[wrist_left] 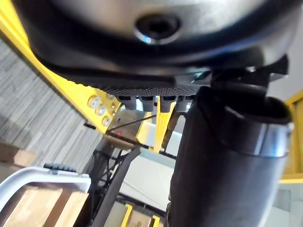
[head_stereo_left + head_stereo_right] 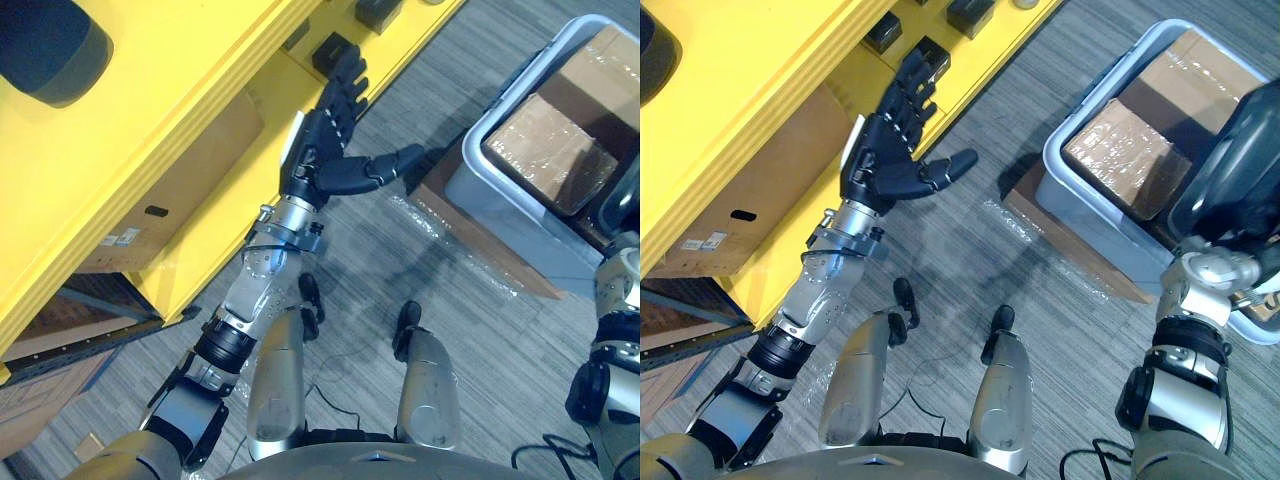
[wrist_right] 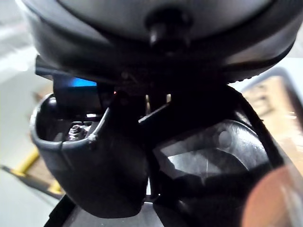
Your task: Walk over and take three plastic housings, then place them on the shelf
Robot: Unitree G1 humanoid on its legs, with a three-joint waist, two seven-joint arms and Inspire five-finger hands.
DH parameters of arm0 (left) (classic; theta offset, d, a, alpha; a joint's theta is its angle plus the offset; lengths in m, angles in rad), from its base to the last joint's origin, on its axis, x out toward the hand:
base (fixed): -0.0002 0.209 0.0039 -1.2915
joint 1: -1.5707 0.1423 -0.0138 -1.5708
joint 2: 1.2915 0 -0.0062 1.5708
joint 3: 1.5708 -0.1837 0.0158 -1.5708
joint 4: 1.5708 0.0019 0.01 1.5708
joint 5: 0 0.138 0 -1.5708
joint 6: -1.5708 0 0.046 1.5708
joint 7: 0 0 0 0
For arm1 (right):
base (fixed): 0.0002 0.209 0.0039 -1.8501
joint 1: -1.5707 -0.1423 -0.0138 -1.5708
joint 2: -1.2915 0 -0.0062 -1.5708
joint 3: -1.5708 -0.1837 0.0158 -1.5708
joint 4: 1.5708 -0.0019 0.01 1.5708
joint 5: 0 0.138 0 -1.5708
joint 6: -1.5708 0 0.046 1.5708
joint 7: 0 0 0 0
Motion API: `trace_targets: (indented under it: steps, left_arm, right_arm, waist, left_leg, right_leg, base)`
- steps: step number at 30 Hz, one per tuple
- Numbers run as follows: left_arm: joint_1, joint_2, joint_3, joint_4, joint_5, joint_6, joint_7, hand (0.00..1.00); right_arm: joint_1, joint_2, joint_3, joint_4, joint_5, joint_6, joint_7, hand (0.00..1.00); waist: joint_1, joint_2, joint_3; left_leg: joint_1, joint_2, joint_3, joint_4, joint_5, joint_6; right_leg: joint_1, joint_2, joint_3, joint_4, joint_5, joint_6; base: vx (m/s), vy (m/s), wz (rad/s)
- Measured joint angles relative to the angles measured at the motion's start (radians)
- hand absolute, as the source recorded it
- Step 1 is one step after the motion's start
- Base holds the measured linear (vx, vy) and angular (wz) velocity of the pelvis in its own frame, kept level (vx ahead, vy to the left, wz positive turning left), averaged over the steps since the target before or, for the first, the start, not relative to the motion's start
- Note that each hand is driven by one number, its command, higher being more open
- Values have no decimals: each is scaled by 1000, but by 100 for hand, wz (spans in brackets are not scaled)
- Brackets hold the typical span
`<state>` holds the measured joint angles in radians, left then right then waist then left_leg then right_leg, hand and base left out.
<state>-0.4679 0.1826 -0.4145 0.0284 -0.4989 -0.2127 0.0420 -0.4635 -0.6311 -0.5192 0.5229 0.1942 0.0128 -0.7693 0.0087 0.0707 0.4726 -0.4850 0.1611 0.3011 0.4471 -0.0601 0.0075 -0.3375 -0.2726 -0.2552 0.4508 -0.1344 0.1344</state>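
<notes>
Judged at the placing step. Holds the left hand (image 2: 322, 140) spread, fingers straight, at the edge of the yellow shelf (image 2: 200, 60), just beside a small dark housing (image 2: 335, 48). Seems to carry a large dark housing (image 2: 1230, 150) at the right hand (image 3: 156, 42), grip not discernible. Calls next for setting it on the shelf. Carton label (image 2: 120, 238) unreadable.

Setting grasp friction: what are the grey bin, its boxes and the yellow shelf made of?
Grey bin: likely moulded plastic, smooth pale wall, rounded rim. Boxes: brown cardboard, seemingly under glossy film, by the glints. Yellow shelf: smooth painted finish; metal or wood, cannot tell.
</notes>
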Motion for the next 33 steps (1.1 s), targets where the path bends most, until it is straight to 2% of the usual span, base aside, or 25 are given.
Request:
trace_targets:
  steps: [1,3,4,5,6,8,11,13,17,18,24,28,33]
  left_arm:
    - [5,-2,-6,0,0,11,0,100]
    - [37,-8,-22,-5,-1,62,-10,100]
    - [47,-7,-26,-9,-1,71,-11,100]
    - [65,-4,-34,-12,-1,89,-10,100]
    - [77,-4,-43,-13,-1,104,-10,100]
    - [82,-6,-53,-13,-1,126,-11,100]
    - [83,-9,-47,-13,-18,136,-7,100]
    - [85,-11,-35,-13,-86,142,-2,100]
    - [86,-47,-14,-12,-231,143,-9,100]
    - [86,-65,-6,-12,-293,140,-33,100]
    - [82,-88,-22,-12,-445,131,-98,100]
    - [80,-95,-39,9,-471,126,-85,100]
    - [80,-98,-63,31,-377,125,25,100]
  right_arm:
    - [18,0,0,-45,-21,-19,-6,0]
    - [76,20,2,-158,-124,-113,-32,0]
    - [86,31,3,-174,-152,-135,-39,0]
    - [103,55,13,-191,-202,-182,-56,0]
    - [113,73,28,-195,-247,-215,-70,0]
    - [142,99,48,-216,-303,-246,-86,0]
    - [185,137,93,-260,-390,-276,-93,0]
    - [225,186,145,-302,-467,-283,-92,0]
    - [285,253,228,-343,-566,-283,-80,0]
    - [295,263,265,-343,-592,-283,-65,0]
    - [294,294,406,-343,-623,-287,-35,0]
    - [290,299,475,-343,-623,-292,-33,0]
    - [282,326,534,-343,-618,-325,-33,0]
  waist:
    - [-4,-7,1]
    - [-21,-47,-13]
    - [-26,-61,-23]
    - [-34,-91,-51]
    - [-48,-109,-79]
    - [-61,-126,-113]
    - [-80,-125,-133]
    - [-92,-112,-146]
    - [-96,-91,-176]
    - [-96,-86,-188]
    - [-95,-86,-255]
    - [-93,-92,-286]
    - [-97,-93,-310]
  left_leg:
    - [15,0,4,-2,-2,-2]
    - [81,-1,11,-26,-2,0]
    - [97,-2,16,-41,0,-2]
    - [124,-8,23,-77,11,-8]
    - [146,-13,24,-116,24,-10]
    - [176,-25,25,-168,40,-16]
    - [229,-46,31,-235,72,-15]
    - [269,-55,35,-274,85,-15]
    - [329,-66,47,-335,107,-18]
    - [355,-71,51,-361,115,-19]
    - [446,-96,63,-518,181,-25]
    - [462,-102,63,-537,197,-21]
    - [462,-98,62,-538,220,-16]
  right_leg:
    - [15,0,1,-6,1,2]
    - [84,10,2,-52,13,10]
    - [98,15,7,-70,18,9]
    - [125,22,9,-116,31,9]
    - [153,32,9,-166,55,10]
    - [189,46,10,-238,84,10]
    - [236,49,12,-298,109,11]
    - [264,51,16,-320,120,11]
    - [297,51,19,-334,128,10]
    - [311,51,31,-339,132,9]
    - [341,57,43,-371,148,8]
    - [358,56,44,-392,148,8]
    - [364,62,41,-406,142,-2]
  base:
    - [81,4,-12]
    - [102,0,-10]
    - [123,-8,-16]
    - [127,-23,-10]
    - [145,-23,-9]
    - [107,-19,-3]
    - [85,-4,-2]
    - [38,12,-4]
    - [29,9,-8]
    - [9,33,-13]
    - [-4,30,-6]
    - [-32,34,-1]
    - [-65,8,-1]
